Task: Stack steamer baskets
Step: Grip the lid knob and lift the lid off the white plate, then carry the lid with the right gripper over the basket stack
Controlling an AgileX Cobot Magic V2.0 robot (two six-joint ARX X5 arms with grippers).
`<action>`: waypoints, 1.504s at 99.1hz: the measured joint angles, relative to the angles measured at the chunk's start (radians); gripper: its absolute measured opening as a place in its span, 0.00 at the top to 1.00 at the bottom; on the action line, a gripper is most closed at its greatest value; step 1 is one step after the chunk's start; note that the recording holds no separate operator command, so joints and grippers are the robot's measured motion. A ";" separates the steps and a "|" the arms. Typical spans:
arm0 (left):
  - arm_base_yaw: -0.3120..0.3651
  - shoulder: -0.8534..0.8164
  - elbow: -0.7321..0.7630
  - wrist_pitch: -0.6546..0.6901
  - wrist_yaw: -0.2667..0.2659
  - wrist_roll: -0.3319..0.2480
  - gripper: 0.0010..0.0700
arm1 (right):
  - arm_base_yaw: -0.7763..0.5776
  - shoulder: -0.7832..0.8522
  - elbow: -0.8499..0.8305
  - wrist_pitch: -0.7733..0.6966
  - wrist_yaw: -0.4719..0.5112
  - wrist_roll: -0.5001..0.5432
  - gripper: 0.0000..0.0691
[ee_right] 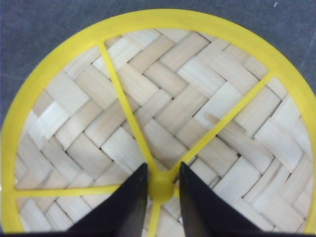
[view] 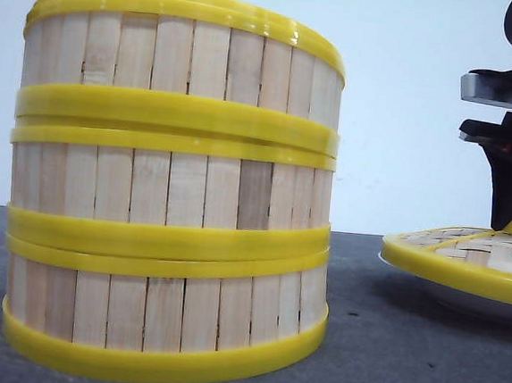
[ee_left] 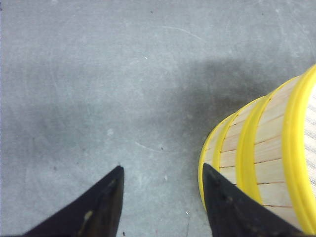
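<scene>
Fingers of my right gripper (ee_right: 160,185) stand close on either side of the yellow knob (ee_right: 161,188) at the centre of the woven lid (ee_right: 163,103), the jaws narrowed to little more than the knob's width; whether the pads actually press it I cannot tell. Yellow ribs run from the knob out to the lid's yellow rim. In the front view my right arm comes down onto the lid (view: 466,255) at the right edge of the scene, and the lid sits tilted on a white plate (view: 475,303), of which only a sliver of rim shows.

My left gripper (ee_left: 163,202) is open, jaws wide apart, holding nothing, over bare grey table (ee_left: 98,89). One finger (ee_left: 232,207) lies just beside the lower wall of the steamer baskets (ee_left: 266,148); contact cannot be confirmed.

All three steamer baskets (view: 171,184) stand in one upright stack on the table (view: 384,364), close to the front camera, left of the lid and well apart from it. Bands meet evenly, slats vertical.
</scene>
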 joint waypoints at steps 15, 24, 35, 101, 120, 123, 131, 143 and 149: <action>0.000 0.000 0.000 0.006 0.000 0.000 0.58 | 0.000 0.000 0.002 0.000 -0.002 0.009 0.89; 0.000 0.000 0.000 0.008 0.000 0.000 0.58 | 0.000 0.000 0.003 -0.001 -0.001 0.010 0.89; 0.000 0.000 0.000 0.012 0.000 0.000 0.58 | 0.000 0.000 0.004 -0.002 -0.002 0.011 0.89; 0.000 0.000 0.000 0.012 0.000 0.000 0.58 | 0.004 -0.033 0.439 -0.366 -0.068 -0.026 0.90; 0.000 0.000 0.000 0.012 0.000 0.000 0.58 | 0.056 -0.033 0.608 -0.441 -0.129 -0.028 0.90; 0.000 0.000 0.000 0.012 0.000 0.000 0.58 | 0.070 -0.032 0.636 -0.451 -0.138 -0.029 0.90; 0.000 0.000 0.000 0.012 0.000 0.000 0.58 | 0.115 -0.028 0.705 -0.477 -0.153 -0.029 0.90; 0.000 0.000 0.000 0.012 0.000 0.000 0.58 | 0.206 0.006 0.803 -0.497 -0.154 -0.029 0.90; 0.000 0.000 0.000 0.012 0.000 0.000 0.58 | 0.254 0.031 0.838 -0.506 -0.154 -0.029 0.90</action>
